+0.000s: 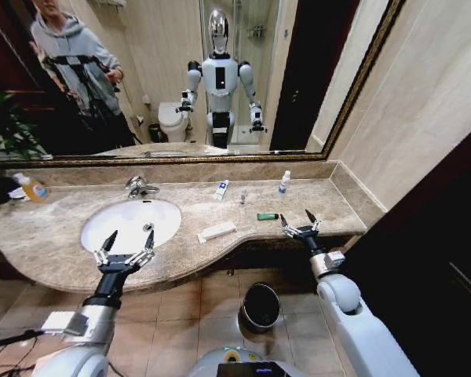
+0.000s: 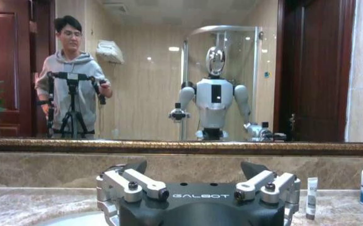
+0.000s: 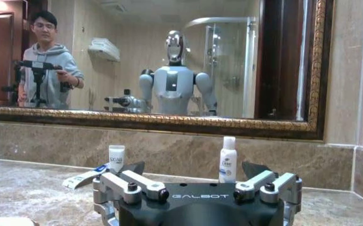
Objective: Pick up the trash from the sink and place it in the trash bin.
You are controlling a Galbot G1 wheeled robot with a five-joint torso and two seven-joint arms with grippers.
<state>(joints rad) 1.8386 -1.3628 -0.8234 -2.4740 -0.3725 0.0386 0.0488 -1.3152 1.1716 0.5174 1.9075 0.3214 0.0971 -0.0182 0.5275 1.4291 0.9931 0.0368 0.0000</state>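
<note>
Nothing is binned yet: your tubes, bottle (image 1: 284, 182), vial and packet (image 1: 217, 232) lie right of the sink (image 1: 102, 224). Both grippers, left (image 1: 124, 248) and right (image 1: 299, 225), hover spread, empty; bin (image 1: 261, 306) waits below.

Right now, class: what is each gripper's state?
Left gripper: open, empty, at the white oval sink's front rim.
Right gripper: open, empty, near the green tube.

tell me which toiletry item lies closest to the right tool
The green tube, lying flat on the countertop just beside the right tool. The white bottle with white cap and the others sit farther back or nearer the sink.
</note>
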